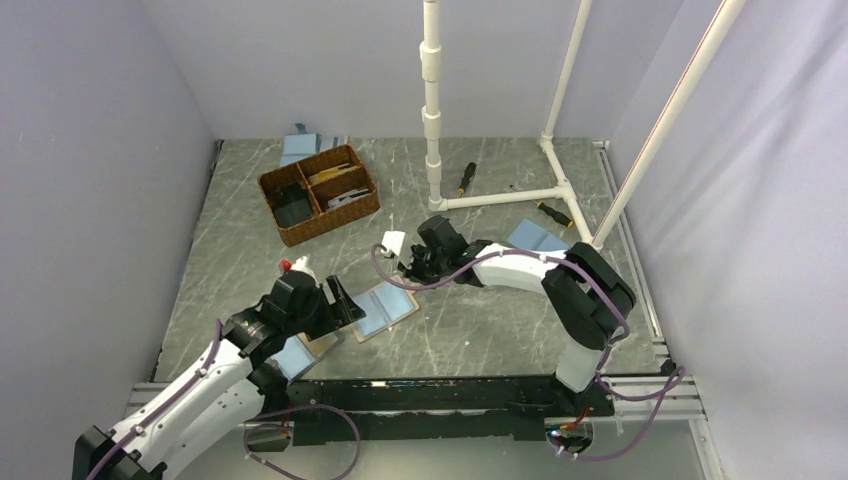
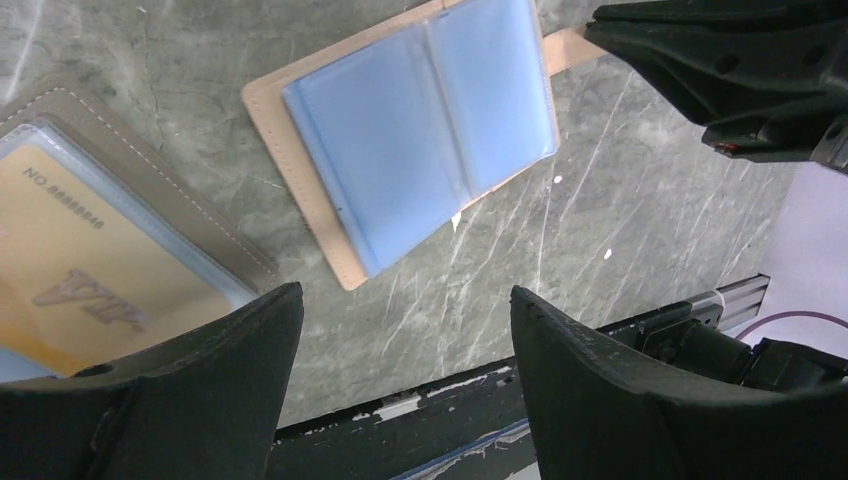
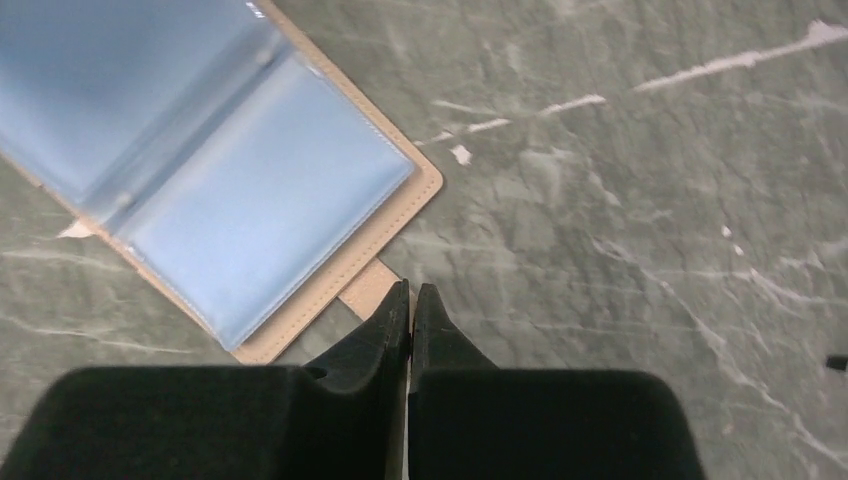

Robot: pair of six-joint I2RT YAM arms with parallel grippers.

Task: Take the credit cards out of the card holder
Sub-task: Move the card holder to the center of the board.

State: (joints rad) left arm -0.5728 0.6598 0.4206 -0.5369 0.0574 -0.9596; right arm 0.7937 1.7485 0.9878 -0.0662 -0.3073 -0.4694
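**Two hands flank one open card holder**

One grey, white-veined stone counter (image 1: 480, 330) carries everything. A white plastic pipe frame (image 1: 431, 100) stands at its far side. A brown woven basket (image 1: 335, 222) with compartments sits far left, well apart from the work. Nearer the arms lies the flat light-blue bi-fold card holder (image 1: 386, 308) with thin tan edging. It is spread open and face up, so both clear blue sleeves can be reached from above. No card shows plainly in either upturned sleeve, and I cannot tell whether one sits deeper.

The left hand (image 2: 405, 300) hovers above the counter just to the holder's left. Its two black fingers are set wide apart and hold nothing, probably waiting while the right hand moves the holder away. Under that arm, near the holder but apart from it, lies a grey-brown stitched folder (image 2: 90, 250) with a yellow card under its clear sleeve. That one is a card holder too, with a card still in it.

The right hand (image 3: 410, 292) reaches in from the opposite side, fingers pressed together. Its tips are down at the small tan closing tab (image 3: 366, 288) that juts from the holder's edge. The tab runs under one finger rather than visibly between the two, so it is unclear whether it is pinched or merely pinned. Either way, the likely purpose is to lift the holder and carry it away.
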